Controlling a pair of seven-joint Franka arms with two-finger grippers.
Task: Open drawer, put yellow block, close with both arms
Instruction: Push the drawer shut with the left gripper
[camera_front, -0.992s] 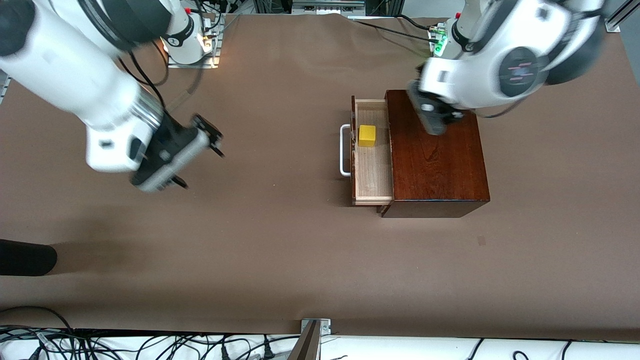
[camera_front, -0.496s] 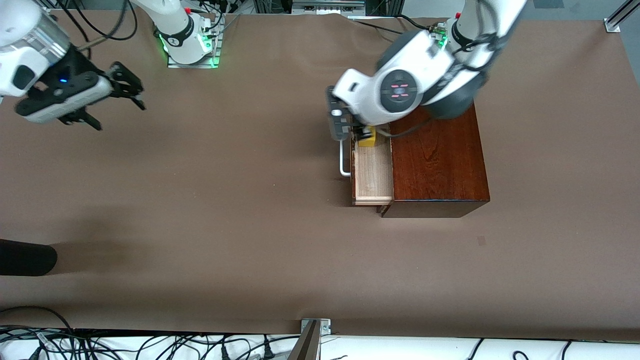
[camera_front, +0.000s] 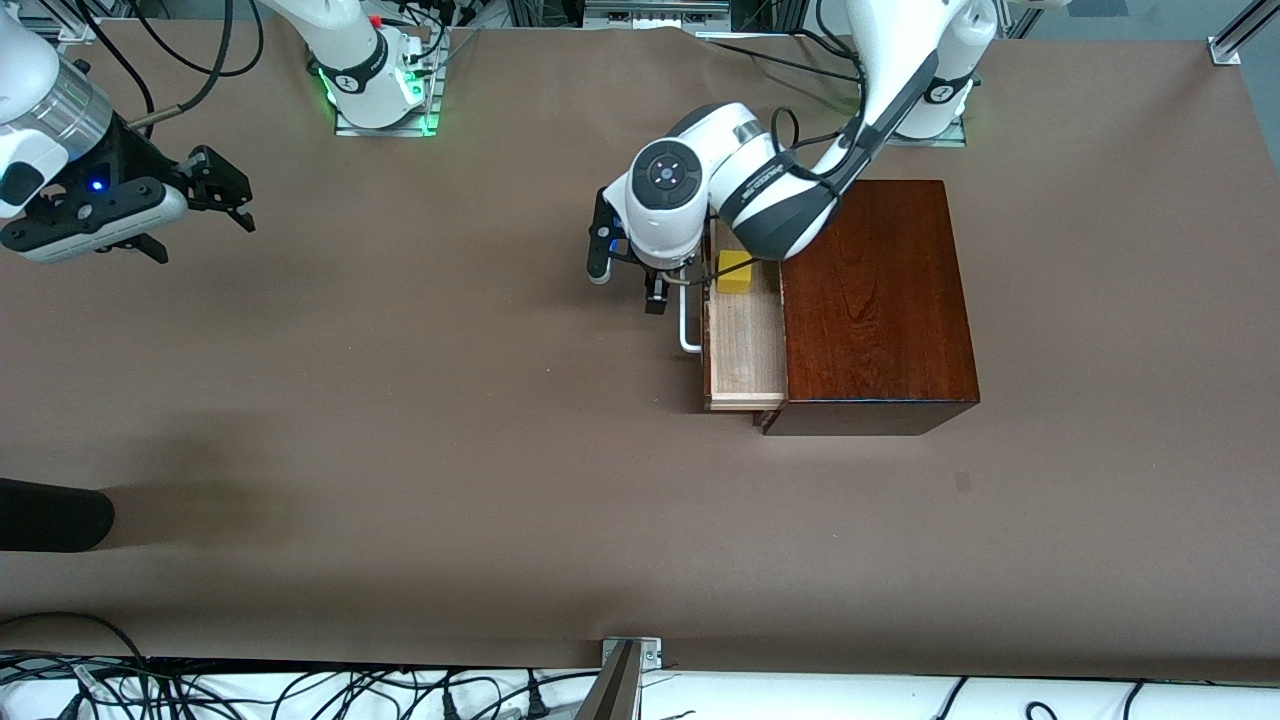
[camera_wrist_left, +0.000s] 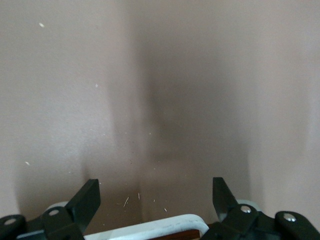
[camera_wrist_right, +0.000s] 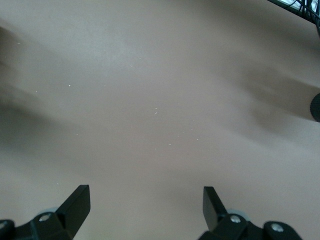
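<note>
The drawer (camera_front: 745, 345) stands pulled out of the dark reddish-brown wooden box (camera_front: 875, 300), its white handle (camera_front: 688, 325) facing the right arm's end of the table. The yellow block (camera_front: 735, 272) sits in the drawer's tray, at the end farther from the front camera. My left gripper (camera_front: 627, 285) is open and low, just in front of the handle. In the left wrist view the handle (camera_wrist_left: 150, 229) shows between the open fingers of the left gripper (camera_wrist_left: 155, 192). My right gripper (camera_front: 205, 240) is open and empty, over bare table at the right arm's end; it also shows in the right wrist view (camera_wrist_right: 145, 197).
A black rounded object (camera_front: 50, 515) lies at the table's edge at the right arm's end. Cables (camera_front: 300, 690) run along the edge nearest the front camera. Brown table (camera_front: 450, 420) spreads between the two grippers.
My left arm swung from over the box, across the drawer, down in front of the handle. My right arm drew back toward its end of the table. The drawer and block stayed put.
</note>
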